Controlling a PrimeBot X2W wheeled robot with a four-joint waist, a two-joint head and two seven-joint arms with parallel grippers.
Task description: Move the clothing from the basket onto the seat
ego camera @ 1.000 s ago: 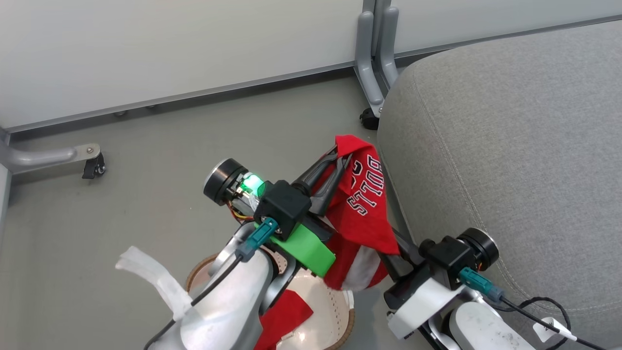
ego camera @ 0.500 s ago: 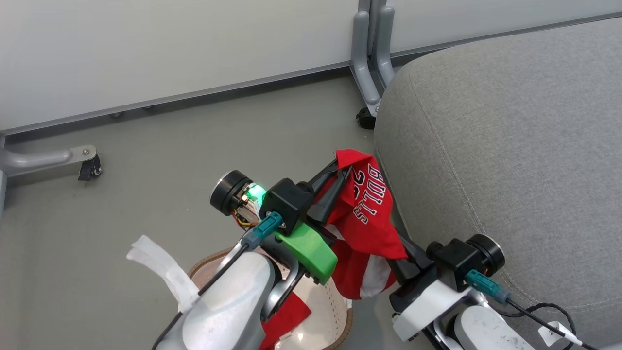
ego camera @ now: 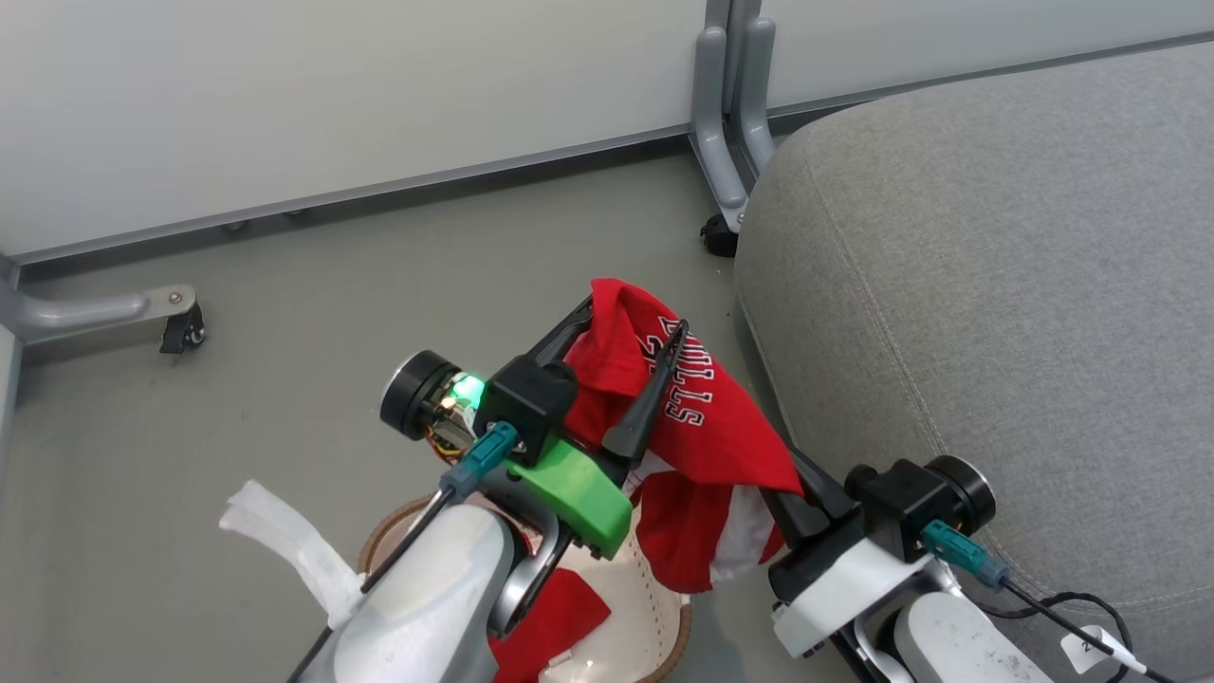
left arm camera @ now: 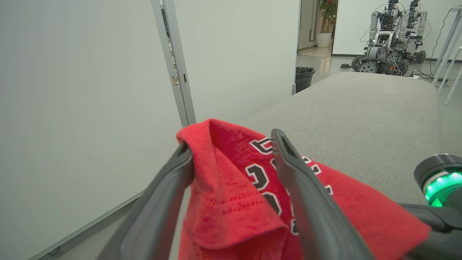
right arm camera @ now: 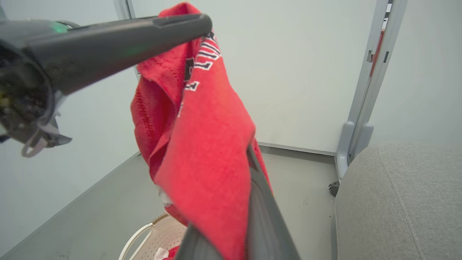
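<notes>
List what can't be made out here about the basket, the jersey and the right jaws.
- Basket, head view: the left arm and the bottom edge hide most of it; how much remains inside is unclear.
- Right gripper, head and right wrist views: the jersey drapes over its jaws, hiding where they pinch.
- Jersey number, left wrist view: folds and a finger cover it.

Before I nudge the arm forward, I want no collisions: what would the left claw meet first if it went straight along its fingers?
The red jersey bunched between the open fingers of the left claw comes first; beyond it, probably the grey seat edge, though depth is unclear.
</notes>
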